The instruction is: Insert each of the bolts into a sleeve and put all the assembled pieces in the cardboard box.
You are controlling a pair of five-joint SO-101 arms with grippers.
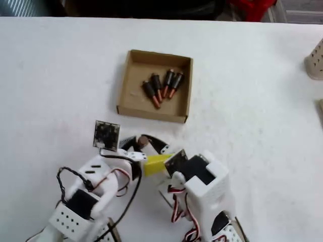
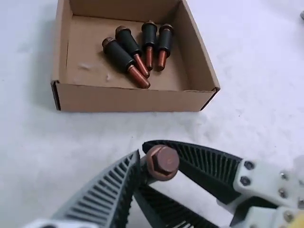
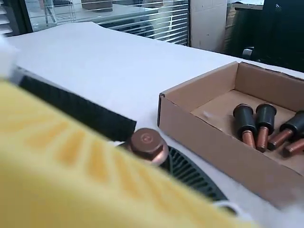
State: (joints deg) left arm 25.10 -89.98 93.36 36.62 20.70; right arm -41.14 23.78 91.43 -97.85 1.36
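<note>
Nearest, the two arms crowd together at the near side of the table, their tools meeting on one copper bolt. The left gripper is open. Its fingers stand apart, one dark and one yellow. The right gripper comes in from the other side and touches the bolt; whether it is clamped cannot be told. Past the bolt, a strip of white table separates it from the open-topped cardboard box, whose near wall faces the grippers. Four assembled pieces lie side by side on its floor, toward the far right, threaded ends pointing at the near wall. The left part of the floor is plain cardboard. Wide white table spreads on both sides and beyond the box to the far edge, with a pale perforated object well apart at the right.
</note>
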